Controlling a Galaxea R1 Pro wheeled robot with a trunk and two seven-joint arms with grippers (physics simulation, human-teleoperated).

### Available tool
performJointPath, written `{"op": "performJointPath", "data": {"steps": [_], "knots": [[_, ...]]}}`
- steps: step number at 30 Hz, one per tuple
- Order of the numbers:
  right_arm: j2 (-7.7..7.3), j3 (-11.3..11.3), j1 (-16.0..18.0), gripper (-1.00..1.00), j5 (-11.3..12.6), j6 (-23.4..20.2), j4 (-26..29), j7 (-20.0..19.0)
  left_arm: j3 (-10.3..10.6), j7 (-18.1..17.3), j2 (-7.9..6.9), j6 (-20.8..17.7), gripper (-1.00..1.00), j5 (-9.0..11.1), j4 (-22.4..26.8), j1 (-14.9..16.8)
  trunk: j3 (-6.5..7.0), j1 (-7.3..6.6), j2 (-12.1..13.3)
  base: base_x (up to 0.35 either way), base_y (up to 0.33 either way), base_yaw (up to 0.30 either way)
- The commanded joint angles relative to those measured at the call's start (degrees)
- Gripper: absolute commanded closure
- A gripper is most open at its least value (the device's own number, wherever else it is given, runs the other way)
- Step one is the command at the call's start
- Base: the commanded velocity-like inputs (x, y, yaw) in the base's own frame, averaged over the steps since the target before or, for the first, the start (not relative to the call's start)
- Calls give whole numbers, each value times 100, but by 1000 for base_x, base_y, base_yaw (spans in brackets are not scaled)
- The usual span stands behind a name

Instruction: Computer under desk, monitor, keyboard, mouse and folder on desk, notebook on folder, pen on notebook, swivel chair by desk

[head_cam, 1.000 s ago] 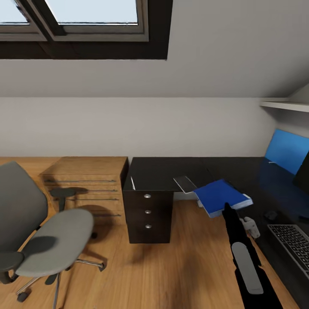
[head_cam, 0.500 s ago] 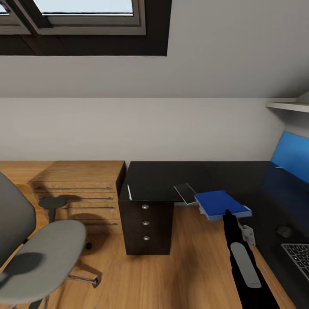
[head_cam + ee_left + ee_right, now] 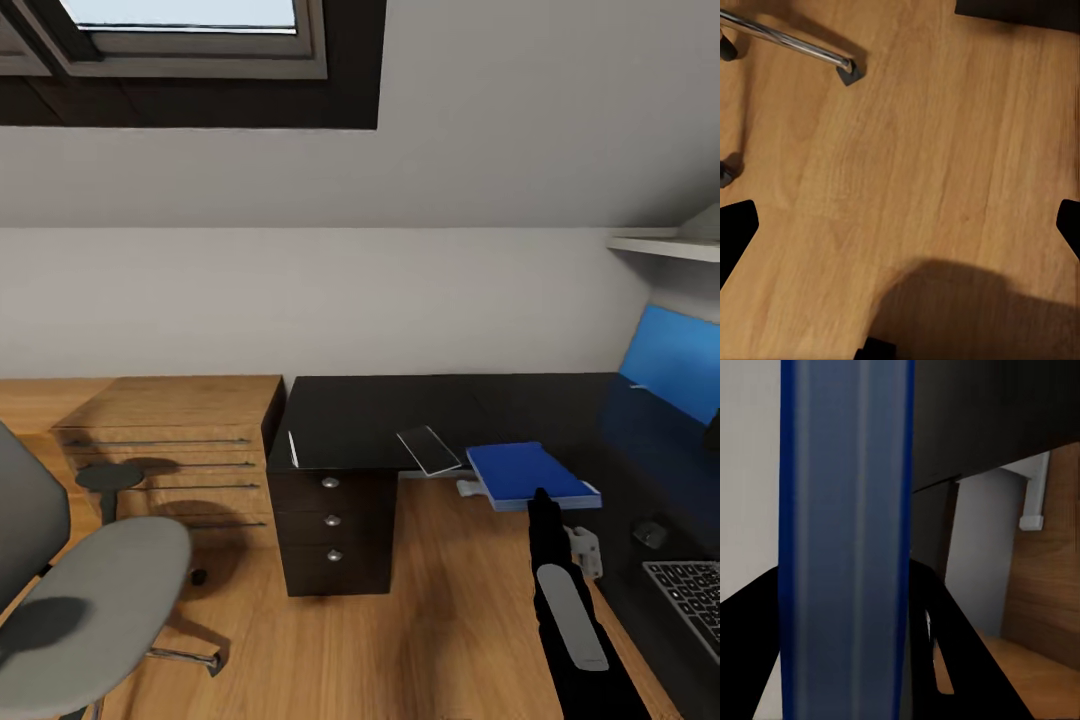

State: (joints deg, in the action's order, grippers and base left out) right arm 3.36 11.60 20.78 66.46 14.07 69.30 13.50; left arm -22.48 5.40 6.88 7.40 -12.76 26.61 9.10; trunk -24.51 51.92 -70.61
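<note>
Right hand [image 3: 545, 497] clamping blue folder [image 3: 528, 474], left hand [image 3: 900, 225] gaping empty; view panning back right, keyboard [image 3: 690, 595] growing, folder nearing bench [image 3: 400, 410].

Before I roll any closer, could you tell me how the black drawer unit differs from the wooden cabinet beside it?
The drawer unit is glossy black; the cabinet is light wood. The drawer unit has small round silver knobs, the cabinet long thin bar handles. The drawer unit sits under the black desk top, while the cabinet stands on its own and looks wider. Both stand side by side on the wood floor with drawers shut.
</note>
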Motion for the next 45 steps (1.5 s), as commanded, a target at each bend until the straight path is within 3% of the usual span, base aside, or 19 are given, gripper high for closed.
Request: {"op": "performJointPath", "data": {"steps": [1, 16, 27, 41, 45], "knots": [[4, 0, 5, 100, 51, 24, 4, 4, -33, 7, 8, 21, -100, -60, -2, 4, -9, 0, -4, 0, 0, -214], [7, -8, 5, 100, 51, 25, 4, 3, -28, 5, 7, 25, -100, -60, -7, 4, -59, 0, -4, 8, 0, -233], [7, -17, 5, 100, 51, 25, 9, -26, -19, 14, -3, 24, -100, -54, -7, 4, -108, 0, -4, 169, 0, -148], [7, -16, 5, 100, 51, 25, 15, -77, -19, 8, -3, 18, -100, -52, -7, 4, -163, 0, -4, 83, 0, -24], [9, -28, 5, 100, 53, 15, 42, -360, -19, 8, -3, 19, -100, -51, -7, 4, -164, 0, -4, 69, 0, 0]]}}
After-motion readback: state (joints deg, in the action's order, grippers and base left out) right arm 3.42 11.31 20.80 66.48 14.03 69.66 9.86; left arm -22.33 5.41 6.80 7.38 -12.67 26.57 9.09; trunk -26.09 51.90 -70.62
